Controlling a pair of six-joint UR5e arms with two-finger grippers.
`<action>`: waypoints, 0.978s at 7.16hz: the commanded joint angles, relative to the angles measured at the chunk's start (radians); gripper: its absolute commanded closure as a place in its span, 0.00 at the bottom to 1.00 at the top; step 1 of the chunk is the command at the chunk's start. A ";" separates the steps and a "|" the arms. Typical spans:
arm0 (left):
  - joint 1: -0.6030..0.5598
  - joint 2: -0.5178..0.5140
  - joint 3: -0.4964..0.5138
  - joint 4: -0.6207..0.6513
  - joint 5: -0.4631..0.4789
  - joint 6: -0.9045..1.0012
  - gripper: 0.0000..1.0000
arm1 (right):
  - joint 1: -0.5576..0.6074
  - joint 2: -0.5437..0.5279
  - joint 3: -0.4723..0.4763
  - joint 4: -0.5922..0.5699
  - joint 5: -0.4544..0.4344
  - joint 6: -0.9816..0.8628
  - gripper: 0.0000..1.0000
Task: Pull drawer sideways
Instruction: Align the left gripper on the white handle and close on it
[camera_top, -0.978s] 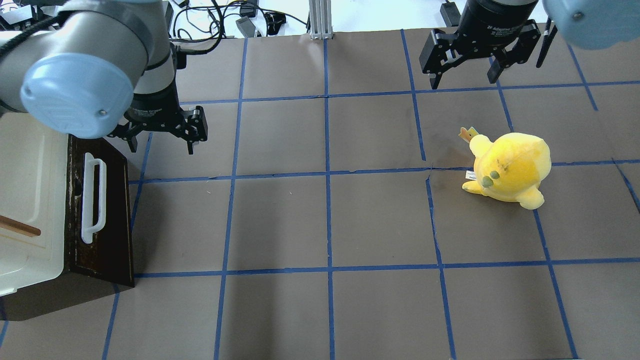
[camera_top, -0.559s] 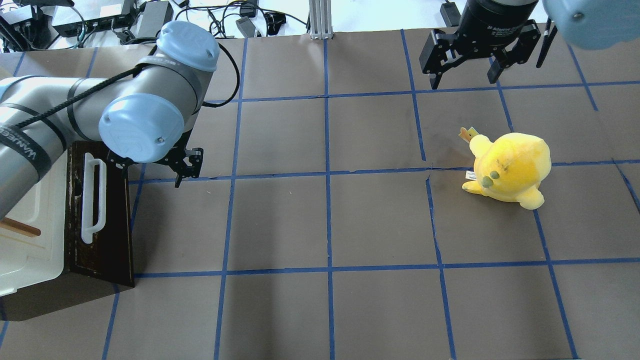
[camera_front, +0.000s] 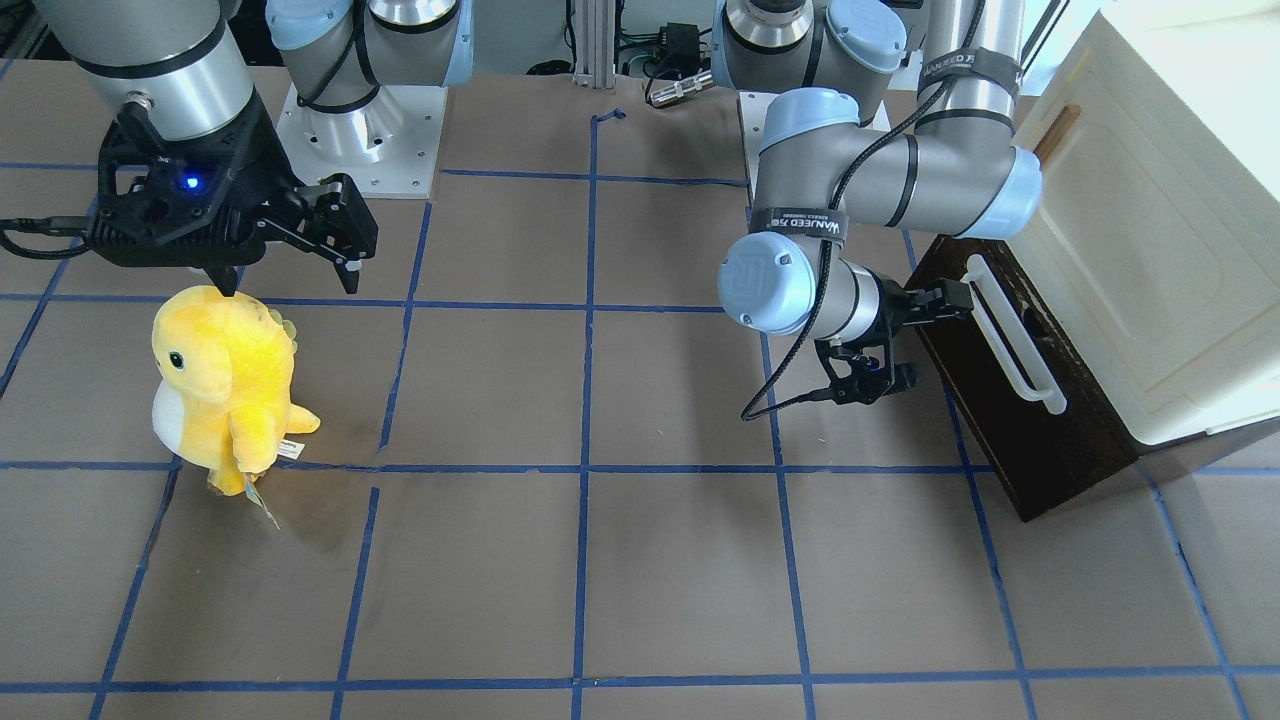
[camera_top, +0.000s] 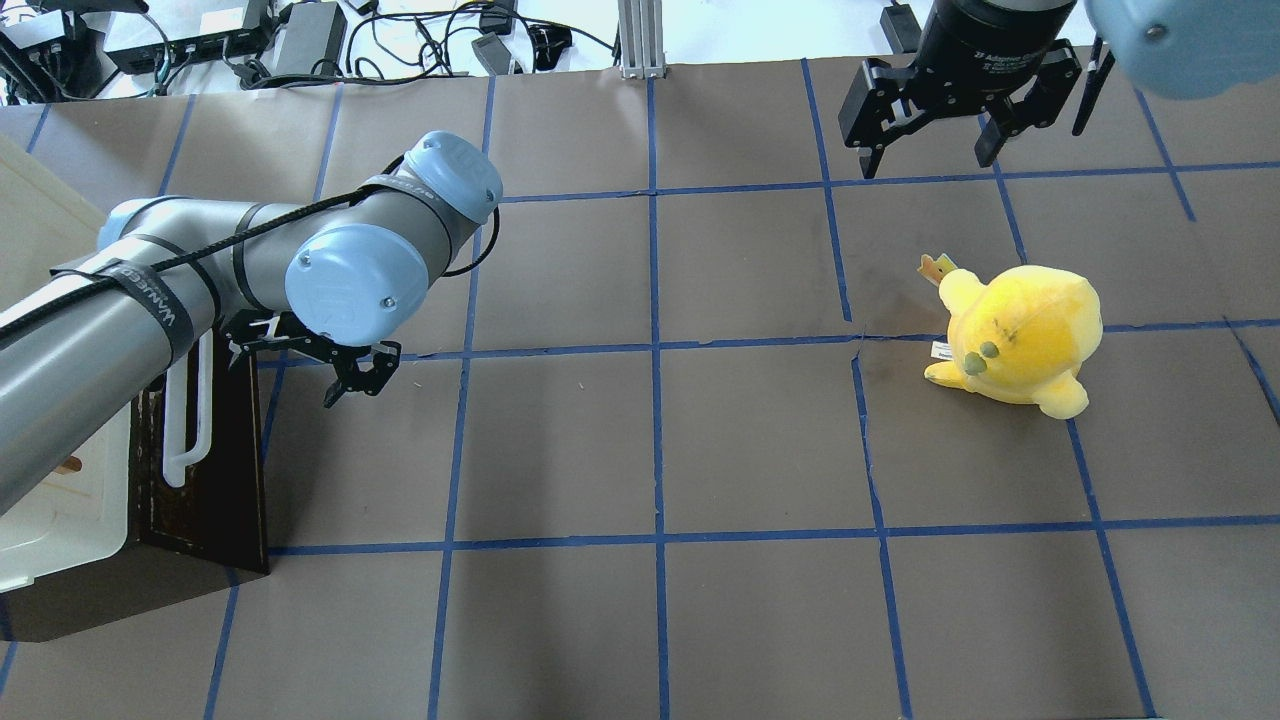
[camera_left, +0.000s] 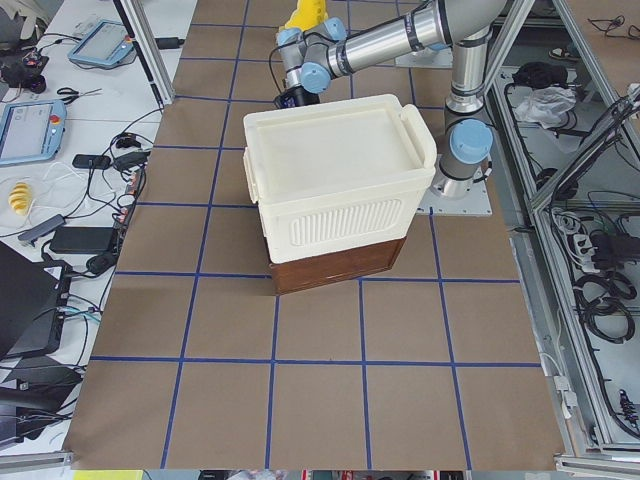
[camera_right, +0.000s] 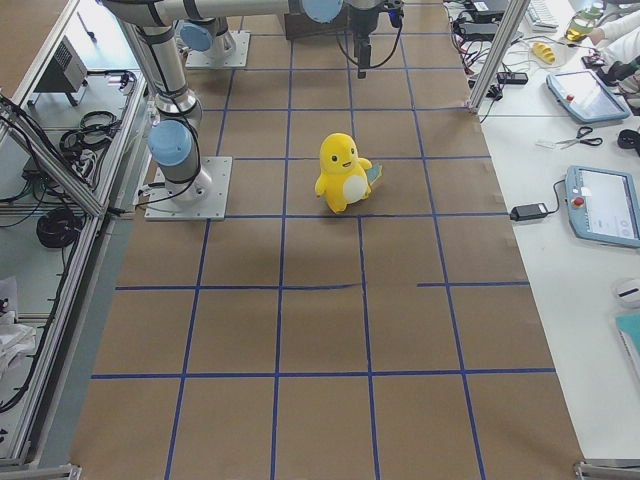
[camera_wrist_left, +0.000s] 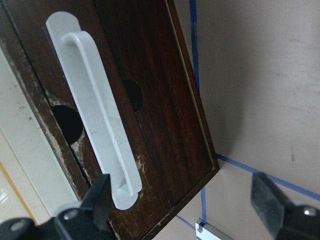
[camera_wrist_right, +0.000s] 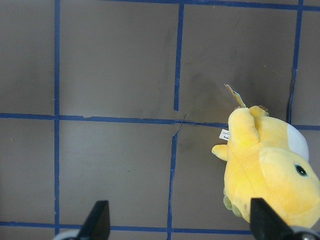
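Note:
The drawer (camera_top: 215, 470) is a dark brown wooden front with a long white bar handle (camera_top: 185, 430), under a cream-white cabinet at the table's left edge. It also shows in the front view (camera_front: 1010, 430) and the left wrist view (camera_wrist_left: 155, 90), and it looks shut. My left gripper (camera_top: 290, 365) is open and empty. It points sideways at the drawer front, close to the handle's end (camera_front: 975, 270) nearest the robot; in the left wrist view the handle (camera_wrist_left: 100, 130) lies just inside one fingertip (camera_wrist_left: 97, 192). My right gripper (camera_top: 925, 150) hangs open and empty far to the right.
A yellow plush toy (camera_top: 1020, 335) stands on the brown paper right of centre, below the right gripper (camera_front: 285, 280). The cream-white cabinet (camera_front: 1150, 250) sits above the drawer. Blue tape lines grid the table.
My left arm has swung down and forward, and its gripper has turned from pointing down to facing the drawer front at the handle. The right arm and plush have not moved.

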 joint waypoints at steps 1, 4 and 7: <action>-0.003 -0.046 -0.001 -0.057 0.088 -0.078 0.00 | 0.000 0.000 0.000 0.000 0.000 -0.002 0.00; 0.000 -0.078 -0.002 -0.115 0.191 -0.154 0.00 | 0.000 0.000 0.000 0.000 0.000 0.000 0.00; 0.006 -0.092 -0.001 -0.119 0.208 -0.171 0.00 | 0.000 0.000 0.000 0.000 0.000 0.000 0.00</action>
